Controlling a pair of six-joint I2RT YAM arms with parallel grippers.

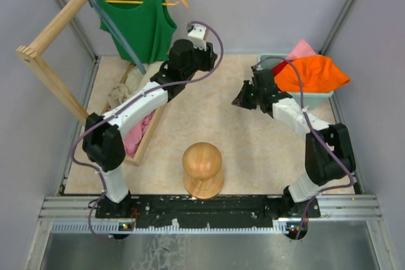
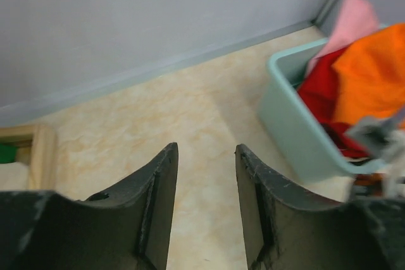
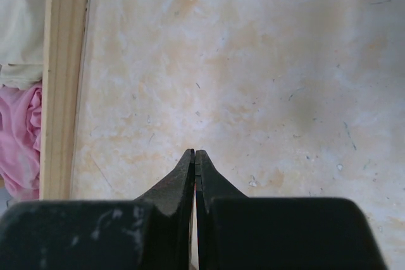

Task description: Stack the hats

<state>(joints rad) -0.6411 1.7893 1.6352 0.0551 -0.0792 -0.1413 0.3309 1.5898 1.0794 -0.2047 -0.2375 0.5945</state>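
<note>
Top external — orange hat (image 1: 313, 73) in bin (image 1: 263, 60), right tool (image 1: 240, 101) closed

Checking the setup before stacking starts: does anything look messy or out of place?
The orange hat spills over the rim of the teal bin at far right, with a pink hat poking up behind; a loose heap, not a stack. Nothing looks damaged.

Left arm (image 1: 133, 104), right arm (image 1: 292, 113): white links, black joints, purple cables; end effector fingers (image 2: 158, 194) black, scuffed.
</note>
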